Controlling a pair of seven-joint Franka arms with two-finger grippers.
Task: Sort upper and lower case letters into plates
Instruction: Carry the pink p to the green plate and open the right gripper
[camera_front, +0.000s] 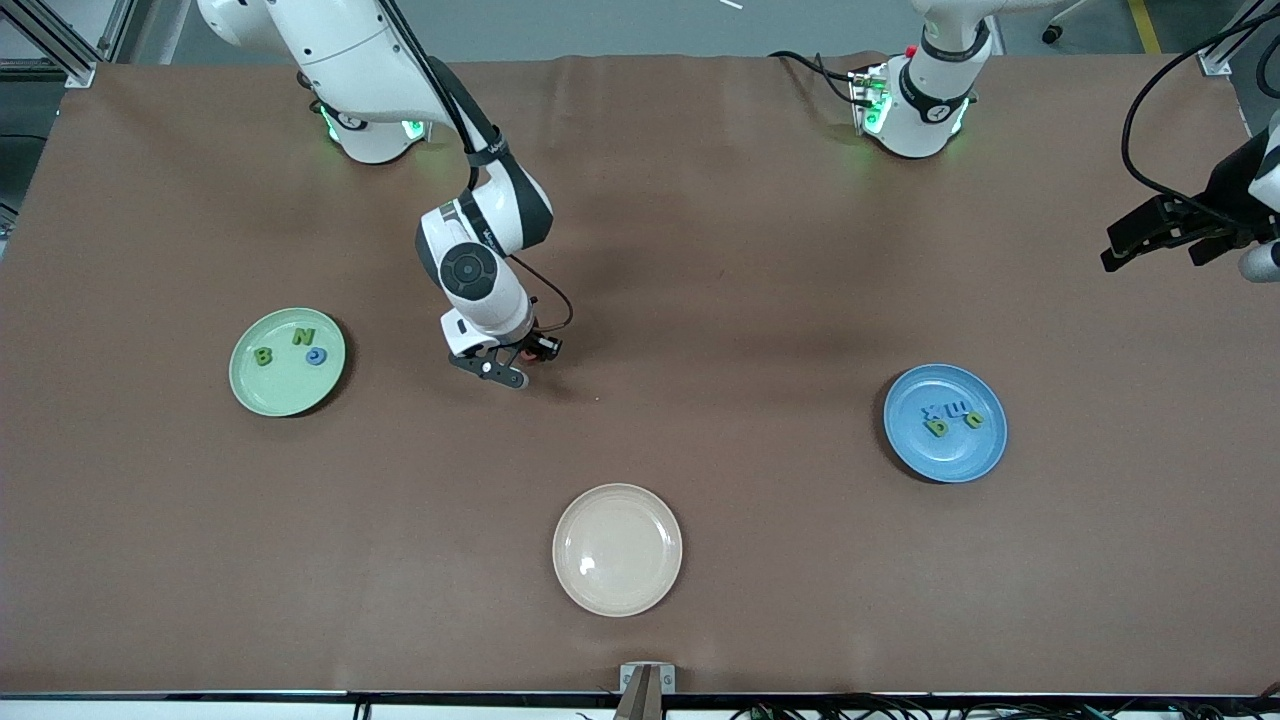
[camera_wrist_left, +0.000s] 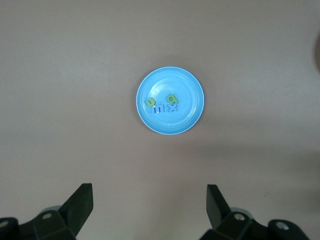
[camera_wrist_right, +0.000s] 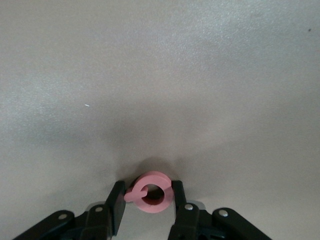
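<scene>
Front view: the right pincer (camera_front: 508, 362) is low over the brown tabletop (camera_front: 700, 300), between the green plate (camera_front: 287, 361) and the beige plate (camera_front: 617, 549), with a bit of the pink Q (camera_front: 526, 353) showing at its tips. The green plate, toward the right arm's end from the beige plate, holds a green B (camera_front: 263, 356), a green N (camera_front: 303, 337) and a blue C (camera_front: 316, 355). The blue plate (camera_front: 945, 423), toward the left arm's end from the beige plate, holds four small letters. The left pincer (camera_front: 1150, 232) waits in the air at the tabletop's edge.

Left wrist view: the left pincer (camera_wrist_left: 150, 200) is spread wide with nothing in it, high over the blue plate (camera_wrist_left: 170, 107), where a blue m (camera_wrist_left: 159, 108), blue x (camera_wrist_left: 172, 107), green n (camera_wrist_left: 149, 102) and green d (camera_wrist_left: 171, 98) lie close together.

Right wrist view: the right pincer (camera_wrist_right: 148, 197) has its fingers (camera_wrist_right: 118, 200) against both sides of the Q (camera_wrist_right: 151, 191), grasping it just at the tabletop (camera_wrist_right: 160, 75)
</scene>
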